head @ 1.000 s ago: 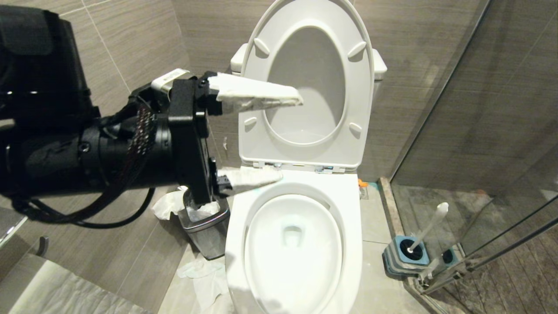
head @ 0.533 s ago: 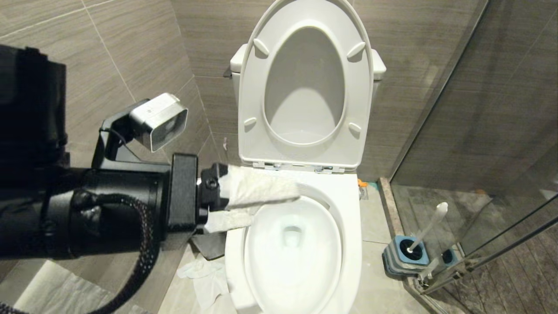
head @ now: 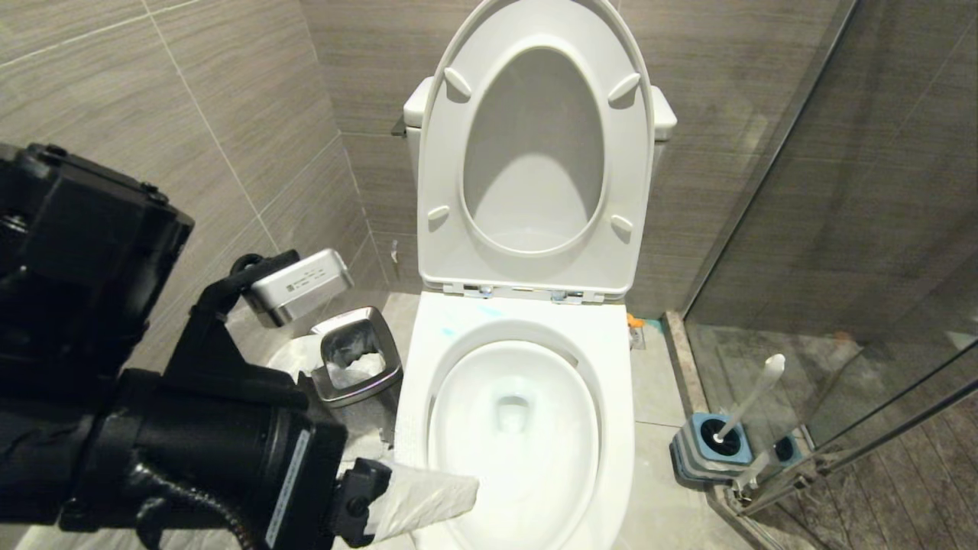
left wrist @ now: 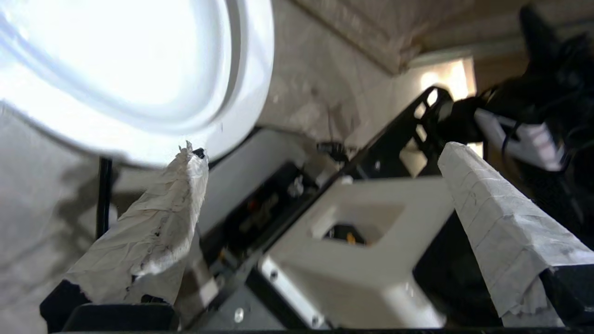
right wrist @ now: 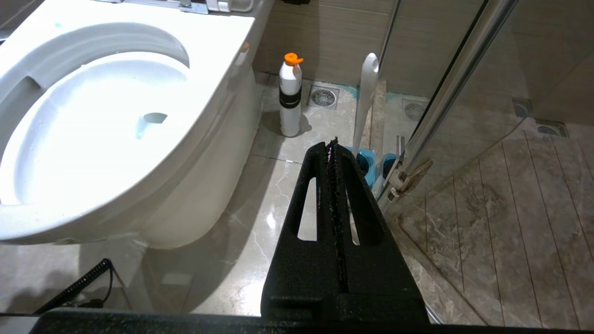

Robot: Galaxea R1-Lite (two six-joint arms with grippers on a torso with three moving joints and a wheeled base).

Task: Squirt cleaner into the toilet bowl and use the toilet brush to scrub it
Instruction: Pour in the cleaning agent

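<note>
The toilet bowl (head: 513, 428) stands in the middle of the head view with seat and lid raised. Pale blue smears of cleaner (head: 447, 332) mark the back left of its flat rim. My left gripper (left wrist: 322, 150) is open, its paper-wrapped fingers wide apart with nothing between them. One finger (head: 428, 500) shows low by the bowl's front left edge. The toilet brush (head: 752, 397) stands in its blue-and-grey base (head: 714, 451) on the floor right of the bowl. My right gripper (right wrist: 332, 144) is shut and empty, held back out of the head view, well short of the brush (right wrist: 366, 93).
A small steel bin (head: 359, 355) with tissue in it sits left of the bowl, by the tiled wall. A white bottle with an orange cap (right wrist: 290, 97) stands on the floor to the right of the bowl. A glass shower door (head: 840, 305) closes off the right side.
My left arm has dropped from in front of the raised seat to the bowl's front left edge, and its wrist has rolled. The gripper stayed open. The bin now shows.
</note>
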